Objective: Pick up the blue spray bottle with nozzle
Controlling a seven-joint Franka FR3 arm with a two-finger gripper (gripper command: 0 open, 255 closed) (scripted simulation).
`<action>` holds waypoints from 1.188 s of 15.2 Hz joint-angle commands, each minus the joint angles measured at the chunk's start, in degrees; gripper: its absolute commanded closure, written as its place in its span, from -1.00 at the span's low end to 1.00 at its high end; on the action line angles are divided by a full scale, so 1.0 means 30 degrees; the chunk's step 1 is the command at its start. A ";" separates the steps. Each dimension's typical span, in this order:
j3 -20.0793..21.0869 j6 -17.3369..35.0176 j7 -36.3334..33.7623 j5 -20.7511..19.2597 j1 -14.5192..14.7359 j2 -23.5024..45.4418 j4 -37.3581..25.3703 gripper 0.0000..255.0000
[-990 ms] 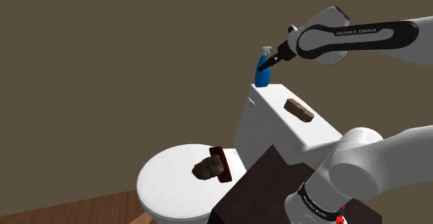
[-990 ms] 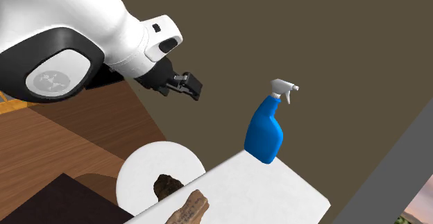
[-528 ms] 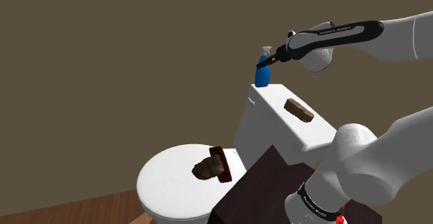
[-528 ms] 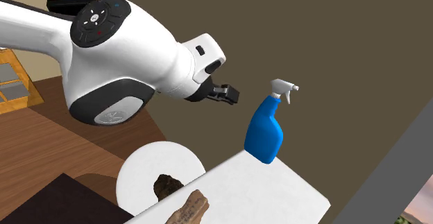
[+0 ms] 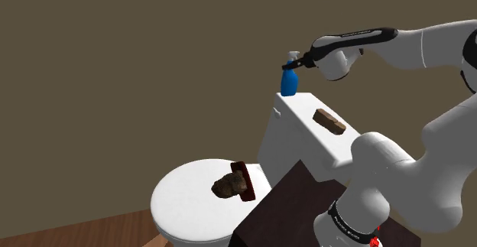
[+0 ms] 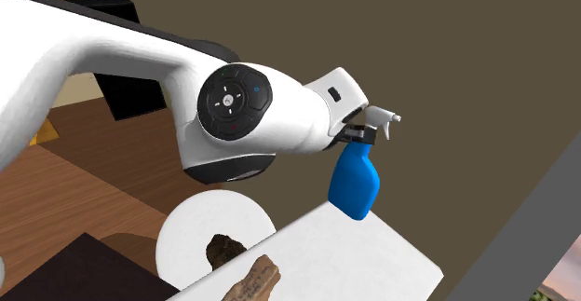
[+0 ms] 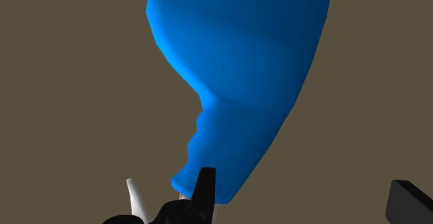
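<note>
Blue spray bottle [image 7: 239,70], neck just beside the spread end effector [image 7: 303,188]

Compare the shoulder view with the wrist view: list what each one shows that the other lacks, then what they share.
Shoulder view's own: the white toilet, a brown block on its tank, a brown lump on its closed lid, the dark stand and the wooden floor. Wrist view's own: the gap between the black fingers, with the neck of the blue spray bottle close beside one of them. Shared: the blue spray bottle and the plain brown wall behind it.
</note>
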State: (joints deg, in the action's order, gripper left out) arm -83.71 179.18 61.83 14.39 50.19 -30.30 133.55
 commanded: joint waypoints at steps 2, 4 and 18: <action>-0.3042 0.0947 0.1161 -0.0334 0.3073 -0.1741 -0.1690 -1.00; -0.3491 0.1356 0.1354 -0.0476 0.3468 -0.2082 -0.1545 -1.00; -0.4460 0.2468 0.1685 -0.1079 0.4195 -0.3017 -0.1002 1.00</action>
State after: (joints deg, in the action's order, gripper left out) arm -96.86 186.77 66.88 11.05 62.94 -39.28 130.10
